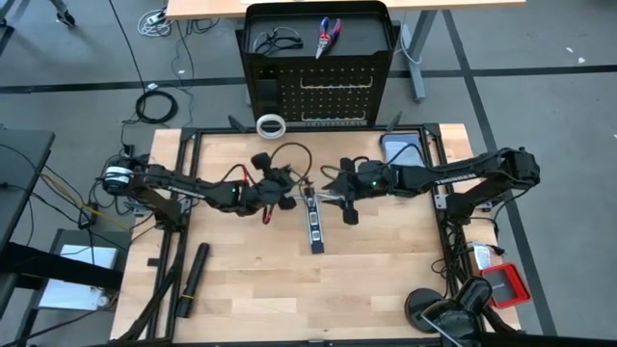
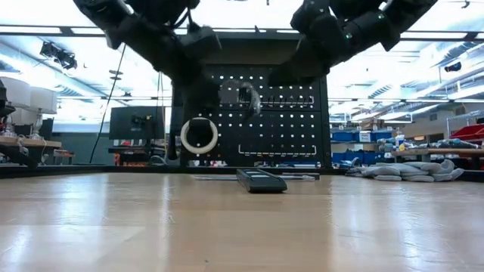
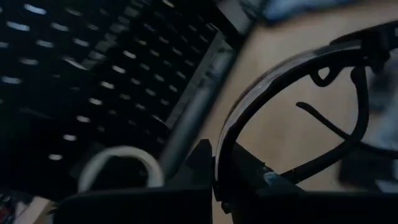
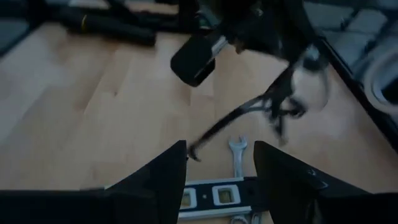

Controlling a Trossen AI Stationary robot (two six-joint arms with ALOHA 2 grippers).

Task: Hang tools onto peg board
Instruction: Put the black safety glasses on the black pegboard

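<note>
The peg board [image 1: 333, 96] stands upright at the table's far edge. Black-framed glasses [image 1: 274, 40] and red-and-blue-handled pliers [image 1: 328, 37] lie on its top shelf, and a white tape ring [image 2: 199, 136] hangs on its face. My left gripper [image 1: 280, 188] is shut on a second pair of black-framed glasses [image 3: 292, 93] above mid-table. My right gripper [image 4: 217, 168] hovers open over the black strip with white squares [image 1: 314, 227] and a small silver wrench [image 4: 237, 155], both flat on the table. My left gripper pinches the glasses' black frame at the rim of one lens [image 3: 222, 163] between its two fingers. The fingers come nearly level, pointing toward the right gripper. The glasses are lifted clear of the table, and their arms [image 4: 273, 99] hang loose below the frame.
A long black cylinder [image 1: 192, 280] lies near the table's left front corner. A flat grey object [image 1: 402, 147] sits at the far right of the table. Bare wood lies along the near edge. Cables and a red box [image 1: 505, 284] are on the floor around the table.
</note>
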